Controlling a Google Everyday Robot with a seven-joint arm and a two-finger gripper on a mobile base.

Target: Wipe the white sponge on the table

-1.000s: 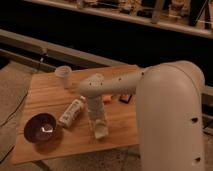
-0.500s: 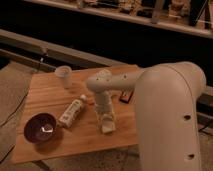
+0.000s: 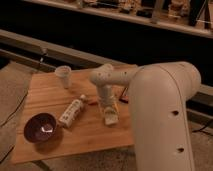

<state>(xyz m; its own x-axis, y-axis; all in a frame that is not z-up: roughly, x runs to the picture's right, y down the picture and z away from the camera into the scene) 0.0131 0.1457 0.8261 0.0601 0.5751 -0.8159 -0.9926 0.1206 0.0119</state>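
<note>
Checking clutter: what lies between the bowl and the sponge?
The white bottle, lying on the table, in the camera view. The gripper is shut above the sponge.

Claw [image 3: 109,108] over the table [image 3: 90,136] — tips lost against the white sponge [image 3: 110,119]; dark object [image 3: 123,96] half behind arm [image 3: 114,76].

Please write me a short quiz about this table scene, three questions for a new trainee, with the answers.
1. True or false: the dark bowl stands near the left front corner of the table, apart from the gripper.
2. What lies directly under the gripper? A) the dark bowl B) the white sponge C) the white bottle
3. Fill in: the white bottle lies on its ____.

Key: 1 true. 2 B: the gripper, fingers shut, is above the white sponge near the table's middle. 3 side.
</note>
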